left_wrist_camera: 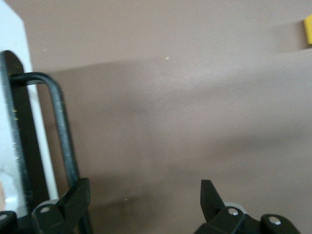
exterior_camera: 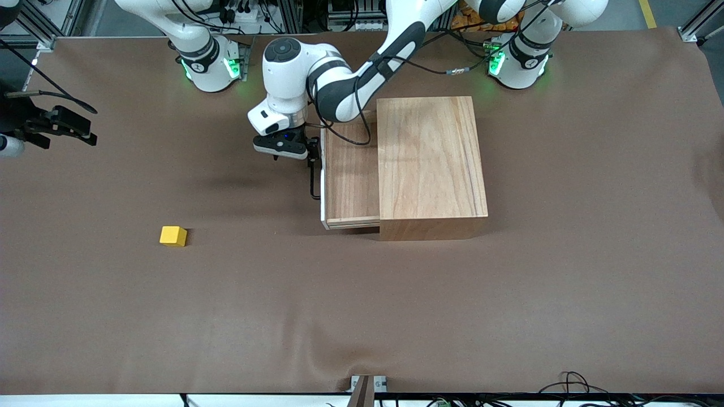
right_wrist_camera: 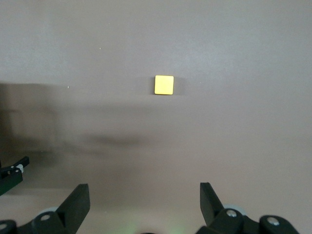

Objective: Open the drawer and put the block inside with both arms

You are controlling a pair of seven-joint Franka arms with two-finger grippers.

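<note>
Lying apart from right pincer [right_wrist_camera: 141, 204]: block [right_wrist_camera: 164, 85]

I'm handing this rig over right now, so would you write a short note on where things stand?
Left gripper: open, beside the drawer's handle, not gripping it.
Right gripper: open, up over the table with the block below it.
Drawer: pulled partly out of the wooden box.
Block: on the table toward the right arm's end, untouched.
Left to do: pick up the block and place it in the drawer.

I am finding no text, label, brand, number or sign that is showing clearly enough for me to read.
</note>
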